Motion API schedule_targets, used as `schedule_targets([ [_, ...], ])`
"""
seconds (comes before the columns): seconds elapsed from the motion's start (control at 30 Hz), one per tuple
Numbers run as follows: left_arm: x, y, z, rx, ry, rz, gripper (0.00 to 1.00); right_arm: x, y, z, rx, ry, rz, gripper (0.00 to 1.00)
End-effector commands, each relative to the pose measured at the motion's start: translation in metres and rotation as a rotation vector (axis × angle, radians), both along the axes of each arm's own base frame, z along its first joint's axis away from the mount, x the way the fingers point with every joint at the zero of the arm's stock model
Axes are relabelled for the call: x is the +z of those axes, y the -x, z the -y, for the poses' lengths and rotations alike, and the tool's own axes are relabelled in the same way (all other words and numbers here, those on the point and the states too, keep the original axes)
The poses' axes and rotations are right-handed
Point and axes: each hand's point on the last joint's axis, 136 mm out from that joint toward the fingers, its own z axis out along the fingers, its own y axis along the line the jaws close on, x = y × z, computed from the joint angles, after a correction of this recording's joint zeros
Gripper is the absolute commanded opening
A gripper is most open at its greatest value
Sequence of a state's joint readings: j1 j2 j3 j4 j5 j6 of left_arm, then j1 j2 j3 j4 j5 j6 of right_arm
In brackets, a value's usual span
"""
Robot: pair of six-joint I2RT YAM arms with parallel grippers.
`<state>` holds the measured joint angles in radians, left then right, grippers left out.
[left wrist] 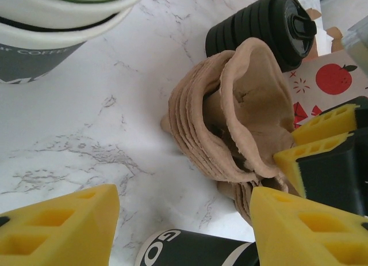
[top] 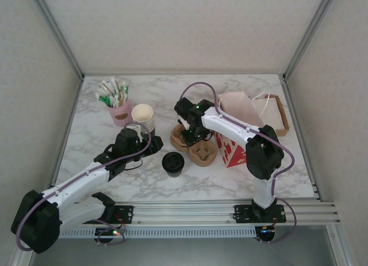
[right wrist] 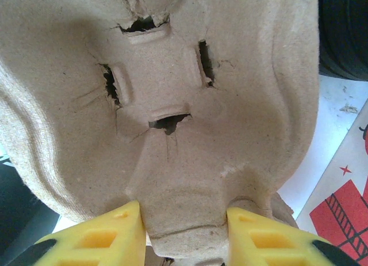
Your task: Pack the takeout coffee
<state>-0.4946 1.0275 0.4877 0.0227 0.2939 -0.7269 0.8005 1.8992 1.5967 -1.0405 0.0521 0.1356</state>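
Left gripper (top: 140,141) jaws apart with nothing in them, aimed rightward over the marble table (top: 218,182); the takeout coffee (top: 172,163) stands upright, black lid up, just right of it and a bit toward the near edge, so the left arm looks the nearer of the 2. In the left wrist view the cup's dark lower part sits low between the yellow fingers (left wrist: 63,225), though whether it's truly inside the gap I can't quite tell. Further right, right gripper (right wrist: 184,238) is clamped on the tab of the top pulp cup carrier (right wrist: 172,105), tilted up just behind-right of the coffee.
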Motion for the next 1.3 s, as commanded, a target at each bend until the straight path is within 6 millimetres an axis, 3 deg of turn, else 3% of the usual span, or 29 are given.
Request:
schedule_targets([
  [0.0, 0.0, 0.001, 0.008, -0.024, 0.038, 0.01, 0.62, 0.016, 0.005, 0.004, -0.02, -0.027, 0.001, 0.36],
  [0.4, 0.004, -0.001, 0.01, -0.026, 0.048, 0.02, 0.61, 0.021, 0.006, 0.003, -0.018, -0.051, -0.003, 0.35],
  [0.6, 0.02, -0.001, 0.003, 0.0, 0.052, 0.071, 0.61, 0.047, 0.009, -0.001, -0.011, -0.129, 0.039, 0.36],
  [0.97, 0.082, -0.001, -0.013, 0.053, 0.07, 0.253, 0.64, 0.116, 0.018, -0.012, 0.028, -0.344, 0.136, 0.36],
  [1.27, 0.153, 0.014, -0.019, 0.03, 0.128, 0.466, 0.84, 0.187, 0.049, -0.021, 0.107, -0.584, 0.159, 0.37],
])
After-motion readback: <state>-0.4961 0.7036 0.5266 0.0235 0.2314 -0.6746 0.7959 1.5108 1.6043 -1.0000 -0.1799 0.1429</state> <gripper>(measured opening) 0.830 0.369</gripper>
